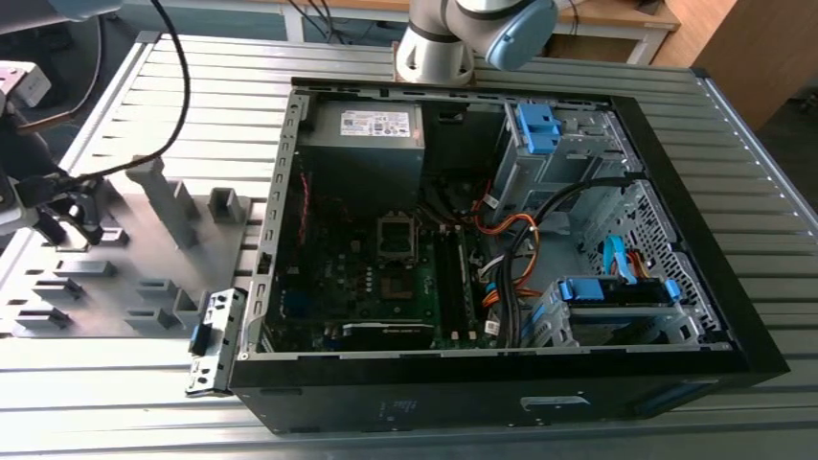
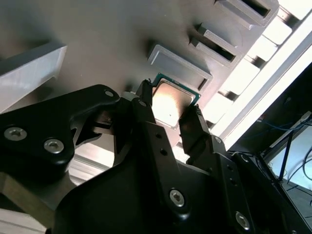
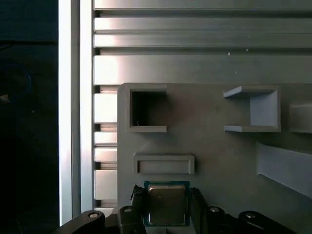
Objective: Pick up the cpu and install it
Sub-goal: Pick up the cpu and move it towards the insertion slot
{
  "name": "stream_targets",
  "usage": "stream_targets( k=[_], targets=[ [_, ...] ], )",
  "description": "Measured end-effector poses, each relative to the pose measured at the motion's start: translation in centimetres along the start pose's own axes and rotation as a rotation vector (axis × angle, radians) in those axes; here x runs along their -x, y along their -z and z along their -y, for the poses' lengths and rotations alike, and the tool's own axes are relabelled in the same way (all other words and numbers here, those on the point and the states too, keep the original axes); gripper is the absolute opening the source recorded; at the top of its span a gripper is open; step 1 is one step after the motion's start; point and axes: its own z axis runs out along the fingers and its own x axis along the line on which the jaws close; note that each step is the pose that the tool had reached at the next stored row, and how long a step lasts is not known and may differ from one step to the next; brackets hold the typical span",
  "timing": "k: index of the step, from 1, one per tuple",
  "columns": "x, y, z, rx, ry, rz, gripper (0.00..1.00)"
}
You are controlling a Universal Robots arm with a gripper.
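- Silvery-gray on top with a dark greenish rim, the cpu is a small flat square chip lying between the two black fingers of the hand in both wrist views.
- Clenched on the cpu: in the second wrist view one finger presses one edge of the chip and the other finger presses the opposite edge.
- I cannot tell whether the chip is raised off the surface below it or resting on it.
- Below the chip is a gray fixture plate with raised frames, pockets and upright blocks.
- On that plate a low rectangular frame lies just beside the cpu, and a deeper square pocket sits beyond the frame.
- In the exterior view the hand hangs over the end of the plate nearest the table edge on the exterior view's left.
- Slatted metal forms the table, which carries both the plate and an open black computer case.
- The case takes up the middle of the table, reaches toward the edge on the exterior view's right, and lies just beside the plate.
- Inside the case a silver-framed socket with a dark centre sits on the board, well apart from the hand.
- The arm's base stands at the table's far edge, behind the case.
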Motion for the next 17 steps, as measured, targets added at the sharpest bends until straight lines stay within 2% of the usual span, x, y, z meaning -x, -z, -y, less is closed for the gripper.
stream_targets(
  k=[5,13,17],
  targets=[
    [0.01,1.16,-0.01,0.0001,0.000,-0.0001,0.47],
    [0.05,3.44,-0.04,0.0004,0.000,-0.0001,0.47],
    [0.06,3.53,-0.04,0.0006,0.000,0.0001,0.47]
  ],
)
